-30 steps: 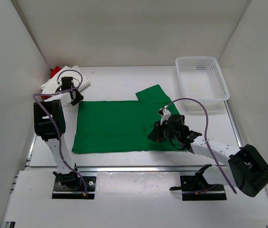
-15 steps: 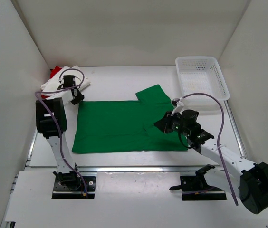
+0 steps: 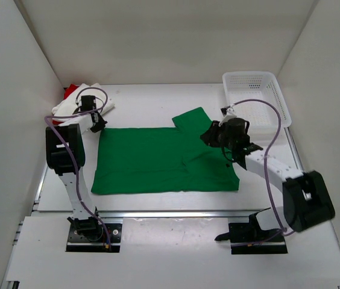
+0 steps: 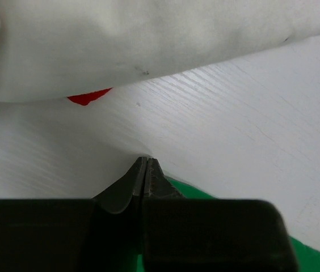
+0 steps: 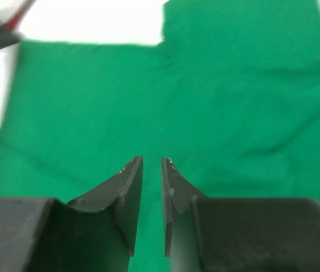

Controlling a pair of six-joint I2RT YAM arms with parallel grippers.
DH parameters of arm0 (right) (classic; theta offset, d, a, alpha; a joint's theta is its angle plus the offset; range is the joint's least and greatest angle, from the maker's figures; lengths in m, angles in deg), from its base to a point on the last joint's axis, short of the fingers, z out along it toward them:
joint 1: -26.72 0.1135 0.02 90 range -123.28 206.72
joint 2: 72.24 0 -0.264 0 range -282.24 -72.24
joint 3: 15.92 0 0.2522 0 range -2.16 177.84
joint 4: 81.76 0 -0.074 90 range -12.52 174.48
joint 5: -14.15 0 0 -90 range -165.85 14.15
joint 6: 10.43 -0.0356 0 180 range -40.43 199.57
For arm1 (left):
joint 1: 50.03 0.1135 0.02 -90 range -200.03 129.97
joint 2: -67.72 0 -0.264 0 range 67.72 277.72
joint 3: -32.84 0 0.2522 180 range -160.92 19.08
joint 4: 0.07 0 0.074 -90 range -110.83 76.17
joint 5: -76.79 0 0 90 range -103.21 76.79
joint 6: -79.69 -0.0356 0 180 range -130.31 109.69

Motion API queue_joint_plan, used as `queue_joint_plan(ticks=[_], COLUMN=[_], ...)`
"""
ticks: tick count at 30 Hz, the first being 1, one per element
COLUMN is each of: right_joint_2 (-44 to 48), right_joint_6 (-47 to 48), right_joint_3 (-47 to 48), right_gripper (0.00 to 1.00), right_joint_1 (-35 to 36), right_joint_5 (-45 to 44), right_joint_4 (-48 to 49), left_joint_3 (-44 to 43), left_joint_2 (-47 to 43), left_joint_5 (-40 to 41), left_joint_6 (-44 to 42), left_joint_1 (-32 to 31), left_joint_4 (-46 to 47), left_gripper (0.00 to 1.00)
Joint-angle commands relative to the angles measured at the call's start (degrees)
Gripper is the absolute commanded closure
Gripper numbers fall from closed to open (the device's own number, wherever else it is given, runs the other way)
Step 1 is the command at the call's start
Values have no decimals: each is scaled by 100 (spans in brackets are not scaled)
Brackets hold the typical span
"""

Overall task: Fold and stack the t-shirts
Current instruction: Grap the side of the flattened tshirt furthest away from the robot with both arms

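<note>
Holds left gripper (image 4: 147,163) pinched shut by spread green cloth t-shirt (image 3: 152,159)'s far-left corner; hangs right gripper (image 5: 152,162), narrowly parted, empty, above right half; white table (image 3: 152,102) beyond far hem.

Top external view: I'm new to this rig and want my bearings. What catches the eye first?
The green t-shirt, spread flat mid-table, bright against the white table. The right gripper, slightly open, is over its right side; the left gripper is shut at its far-left corner. A white-and-red cloth heap lies far left, a white mesh basket far right.
</note>
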Motion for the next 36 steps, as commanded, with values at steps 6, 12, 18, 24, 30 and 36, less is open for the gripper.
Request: queue_joint_plan(ticks=[6,12,18,24,30,36], right_joint_2=[-2466,-3884,-4956,-5879,-6363,-7152], right_joint_6=[571,835,1213,1300,1530,1573], right_joint_3=[2280,3918,5201,6729,7645,9057], right_gripper=[74,66,64,62,61,61], right_joint_1=[-708,-840,-551,-621,-515,-629], right_joint_5=[-580,-932,-1213,-1310,-1880,-1636], right_joint_4=[-69,-825,-1651,-2407,-2952,-3934], left_joint_3=[479,585,673,568,656,621], left_joint_2=[-549,-550,-585,-593,-637,-638], left_joint_5=[-122,-359,-614,-641,-668,-650], left_joint_6=[143,266,398,381,416,390], left_joint_1=[-43,-69,-69,-69,-113,-43], left_joint_4=[522,664,814,726,831,832], left_gripper=[100,100,100,100,100,100])
